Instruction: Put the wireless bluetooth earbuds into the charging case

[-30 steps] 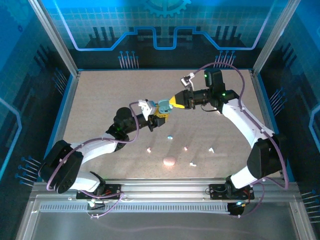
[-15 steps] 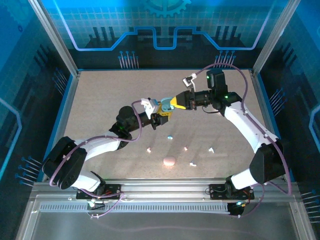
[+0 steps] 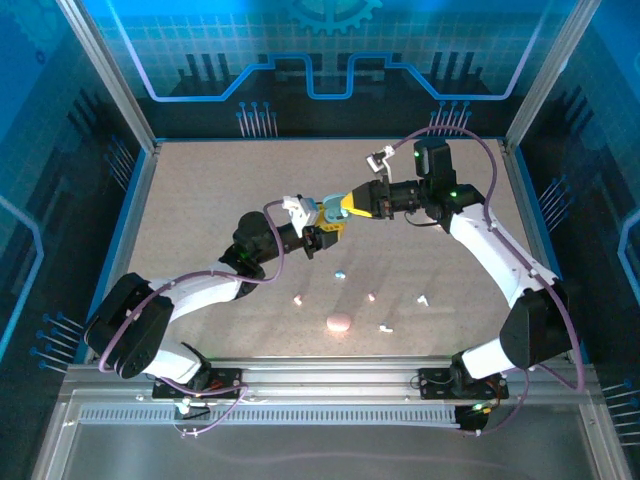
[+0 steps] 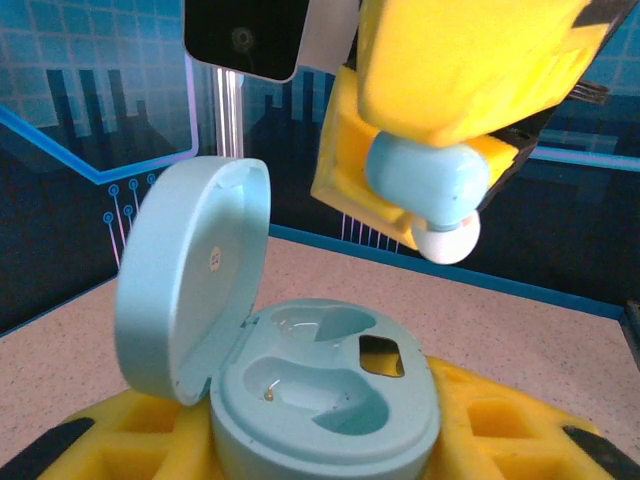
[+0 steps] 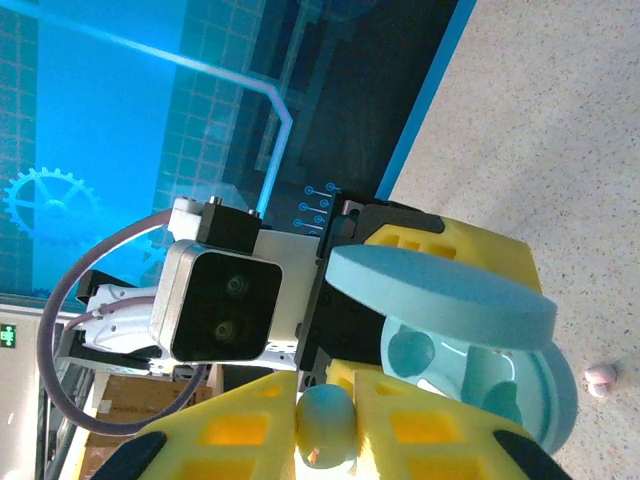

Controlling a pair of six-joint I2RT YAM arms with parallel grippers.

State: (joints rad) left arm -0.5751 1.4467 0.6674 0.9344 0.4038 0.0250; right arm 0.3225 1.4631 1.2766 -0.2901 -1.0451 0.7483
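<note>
Mid-insertion: right fingers (image 4: 460, 60) pinch an earbud (image 4: 425, 185) just above the open case (image 4: 320, 400) clamped by left fingers (image 4: 490, 425); next, ease it into a well.

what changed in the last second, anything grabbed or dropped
The left hand, holding the open light blue case, edged slightly right and farther up the table, closer to the right hand. Nothing was grabbed or released: the right hand still pinches the light blue earbud over the case. The loose earbuds and pink case on the table stayed put.
</note>
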